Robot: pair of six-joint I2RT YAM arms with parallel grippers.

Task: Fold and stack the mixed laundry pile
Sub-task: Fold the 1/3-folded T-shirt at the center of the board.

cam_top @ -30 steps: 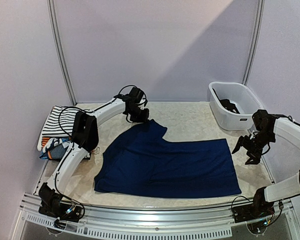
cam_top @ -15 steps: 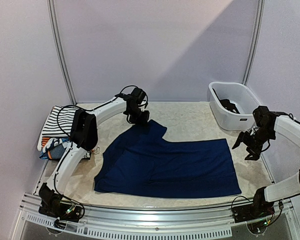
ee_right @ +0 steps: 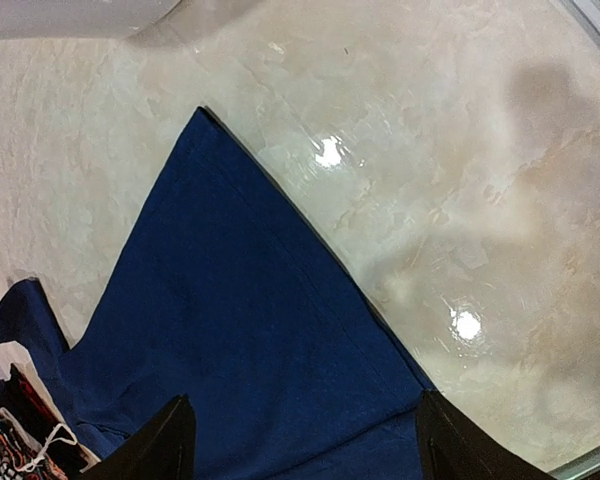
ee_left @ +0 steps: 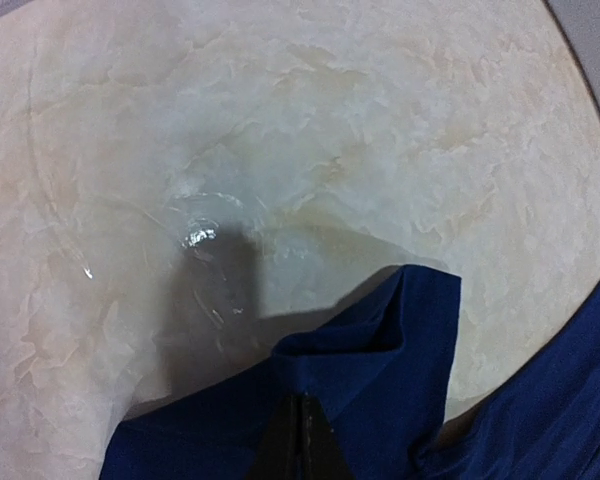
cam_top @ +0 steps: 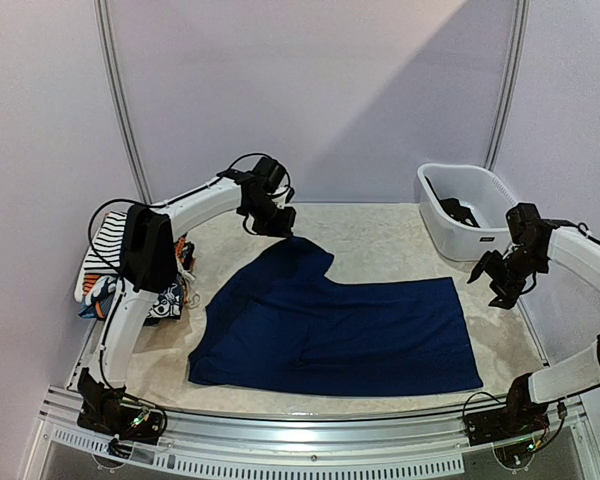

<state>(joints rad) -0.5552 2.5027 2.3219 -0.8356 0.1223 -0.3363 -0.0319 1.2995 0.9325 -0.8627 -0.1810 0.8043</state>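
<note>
Two hands differ: the left hand (cam_top: 277, 224) is clenched on the far sleeve of the navy blue garment (cam_top: 340, 330), which lies spread across the desk (cam_top: 380, 235). The right hand (cam_top: 500, 280) hangs released just right of it. The striped garment (cam_top: 102, 250) and the cartoon-print garment (cam_top: 100, 297) lie at the left edge.

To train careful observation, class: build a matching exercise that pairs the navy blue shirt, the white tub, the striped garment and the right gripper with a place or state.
Column 1
1. navy blue shirt
2. white tub
3. striped garment
4. right gripper

Column 2
A. at the far right
B. open, holding nothing
C. spread out in the middle
D. at the far left

Pairs: 1-C, 2-A, 3-D, 4-B
</note>
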